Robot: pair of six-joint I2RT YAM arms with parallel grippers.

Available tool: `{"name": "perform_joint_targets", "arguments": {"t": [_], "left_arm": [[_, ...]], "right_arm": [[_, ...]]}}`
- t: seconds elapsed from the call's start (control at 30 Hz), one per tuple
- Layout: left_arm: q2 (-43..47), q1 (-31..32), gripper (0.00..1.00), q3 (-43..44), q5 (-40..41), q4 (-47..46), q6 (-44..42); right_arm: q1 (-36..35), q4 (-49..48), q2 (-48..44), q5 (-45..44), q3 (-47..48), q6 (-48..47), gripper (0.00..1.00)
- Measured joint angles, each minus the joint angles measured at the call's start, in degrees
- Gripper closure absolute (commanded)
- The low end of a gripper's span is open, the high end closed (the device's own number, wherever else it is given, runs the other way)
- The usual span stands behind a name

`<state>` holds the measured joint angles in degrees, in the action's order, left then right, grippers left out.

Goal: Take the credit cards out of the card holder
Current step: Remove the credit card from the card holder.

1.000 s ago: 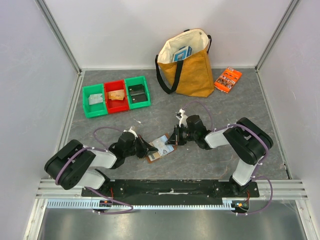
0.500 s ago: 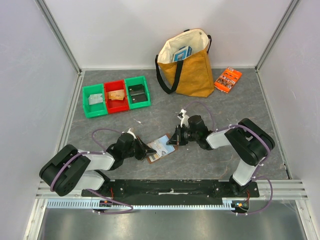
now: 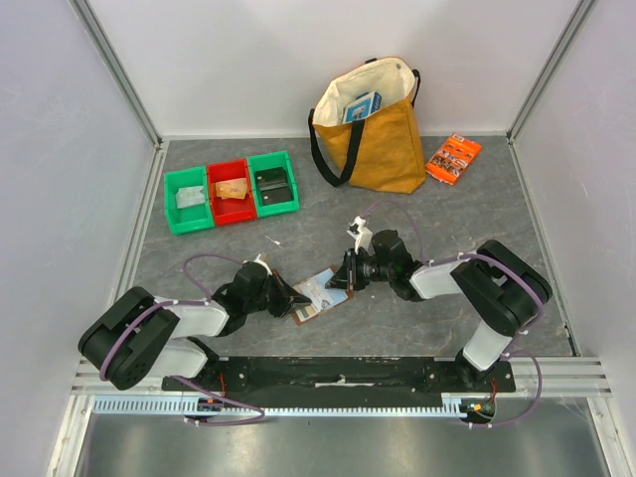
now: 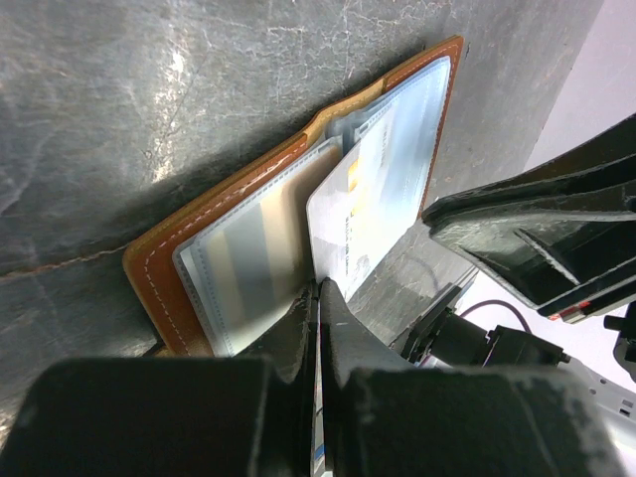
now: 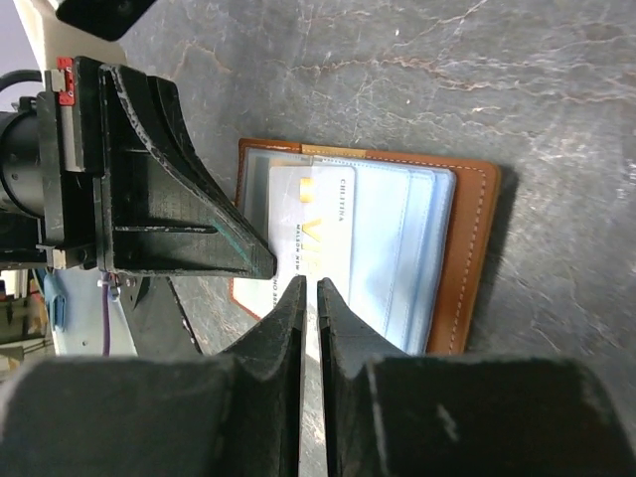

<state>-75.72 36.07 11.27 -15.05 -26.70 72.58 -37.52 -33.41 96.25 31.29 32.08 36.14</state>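
Low over the grey table (image 3: 467, 209), both grippers meet at the card holder (image 3: 320, 295), which lies open and flat between them with its brown leather border facing up around clear pockets. The left gripper (image 4: 318, 290) has its fingers pressed tight together, with no gap showing. Its tips sit at the near edge of the holder, right where the lower corner of a pale card (image 4: 363, 219) comes down to them; I cannot tell whether anything is pinched there. That pale card is tilted up out of the middle of the holder, away from the left gripper and toward the right one, and it carries small printed lettering. Just to the left of the left gripper's tips, a tan card (image 4: 260, 243) lies flat inside a clear pocket. From the other side, the right gripper (image 5: 308, 286) has its fingers a narrow slit apart. Its tips are against the near edge of the same pale card, with the holder's blue-grey pockets and brown rim lying just beyond them. Whether the card's edge sits inside that slit cannot be told. The two grippers' tips are close together, with the pale card and part of the open holder between them.
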Motion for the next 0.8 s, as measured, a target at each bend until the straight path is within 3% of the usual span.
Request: {"name": "perform_joint_targets", "arguments": {"t": [0.3, 0.57, 0.8], "left_arm": [[0.0, 0.0, 0.96, 0.1, 0.0, 0.0, 0.0], [0.0, 0.0, 0.64, 0.1, 0.0, -0.5, -0.2], [0.0, 0.0, 0.63, 0.2, 0.3, -1.7, -0.2]], "right_arm": [[-0.5, -2.6, 6.0, 1.4, 0.7, 2.0, 0.9], [-0.3, -3.8, 7.4, 1.8, 0.8, 3.0, 0.94], [-0.2, -4.1, 7.9, 2.3, 1.1, 3.3, 0.95]]}}
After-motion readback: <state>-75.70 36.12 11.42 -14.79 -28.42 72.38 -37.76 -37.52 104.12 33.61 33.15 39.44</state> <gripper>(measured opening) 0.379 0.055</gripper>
